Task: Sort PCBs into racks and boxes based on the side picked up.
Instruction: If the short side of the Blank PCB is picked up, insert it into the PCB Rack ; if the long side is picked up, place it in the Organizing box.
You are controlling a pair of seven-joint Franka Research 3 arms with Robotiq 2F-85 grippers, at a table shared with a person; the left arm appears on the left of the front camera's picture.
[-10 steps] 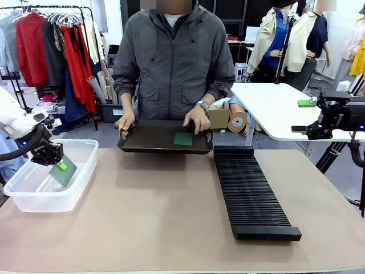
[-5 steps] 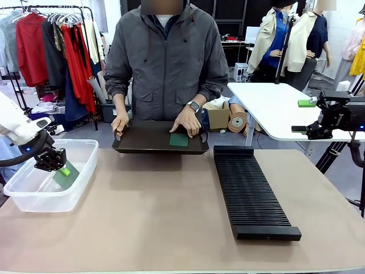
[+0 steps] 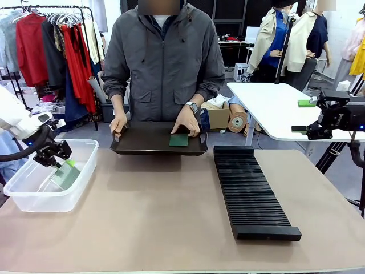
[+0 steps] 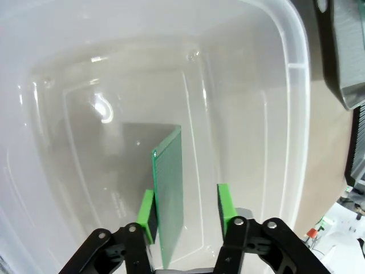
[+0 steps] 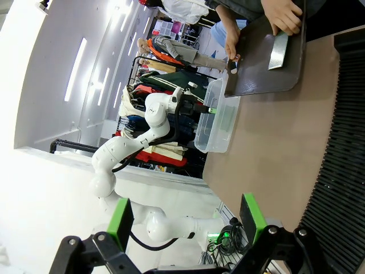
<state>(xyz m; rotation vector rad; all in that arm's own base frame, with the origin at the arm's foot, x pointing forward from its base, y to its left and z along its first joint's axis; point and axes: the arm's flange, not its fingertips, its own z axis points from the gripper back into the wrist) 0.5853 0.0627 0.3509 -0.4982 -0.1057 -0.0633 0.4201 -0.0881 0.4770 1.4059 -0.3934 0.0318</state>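
Observation:
My left gripper (image 3: 63, 162) hangs inside the clear box (image 3: 34, 204) at the table's left. In the left wrist view its jaws (image 4: 185, 201) are open. A green PCB (image 4: 170, 194) stands on edge between them, leaning on the left pad, with a gap to the right pad. The same PCB (image 3: 65, 176) rests tilted on the box floor (image 4: 239, 114). A second PCB (image 3: 178, 140) lies on the flat black tray (image 3: 142, 142) that the person holds with both hands. The black rack (image 3: 251, 191) lies right of centre. My right gripper (image 3: 302, 116) is raised at the far right, open (image 5: 185, 220) with nothing between its pads.
A white side table (image 3: 274, 108) stands behind the right end of the work table. The right wrist view shows the rack (image 5: 342, 171), the tray (image 5: 262, 63) and the box (image 5: 219, 123) from the side. Bare tabletop (image 3: 154, 217) lies between box and rack.
The left gripper has opened and let go of the PCB, which now rests lower in the box. The person has shifted the tray slightly to the left.

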